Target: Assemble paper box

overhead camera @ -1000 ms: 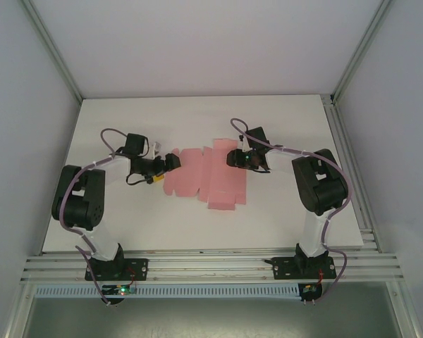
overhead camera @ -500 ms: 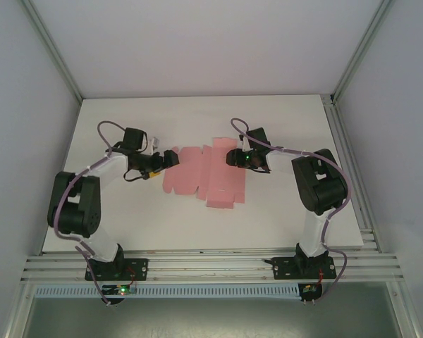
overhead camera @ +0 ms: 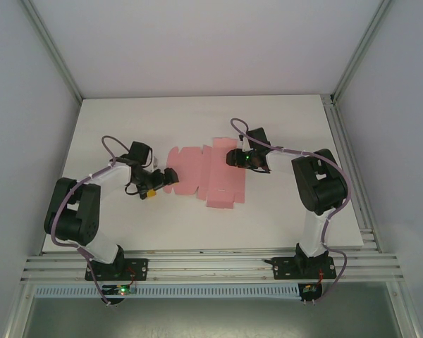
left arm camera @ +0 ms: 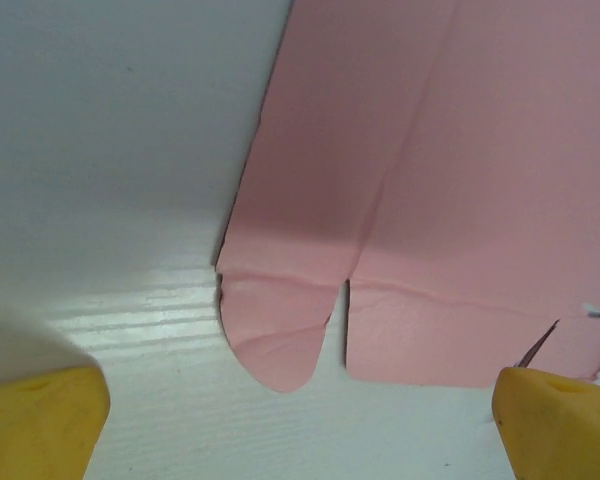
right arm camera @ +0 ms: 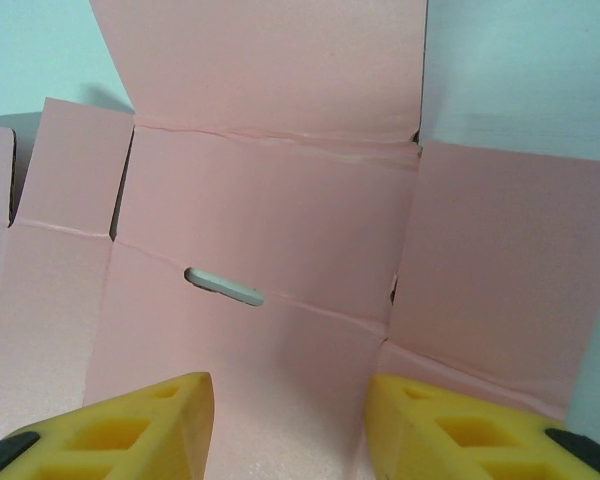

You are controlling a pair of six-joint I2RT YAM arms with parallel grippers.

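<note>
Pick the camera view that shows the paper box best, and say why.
Top external: the whole flat pink paper box lies on the table. Left wrist gives one edge with a rounded tab; right wrist gives middle panels, creases and a slot.

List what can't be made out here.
- Top external: the right gripper covers its own contact with the paper box. The creases are too small to read.
- Left wrist: the box is cut off by the top and right edges.
- Right wrist: the yellow fingers cover the sheet's near part, and the left edge cuts it off.
</note>
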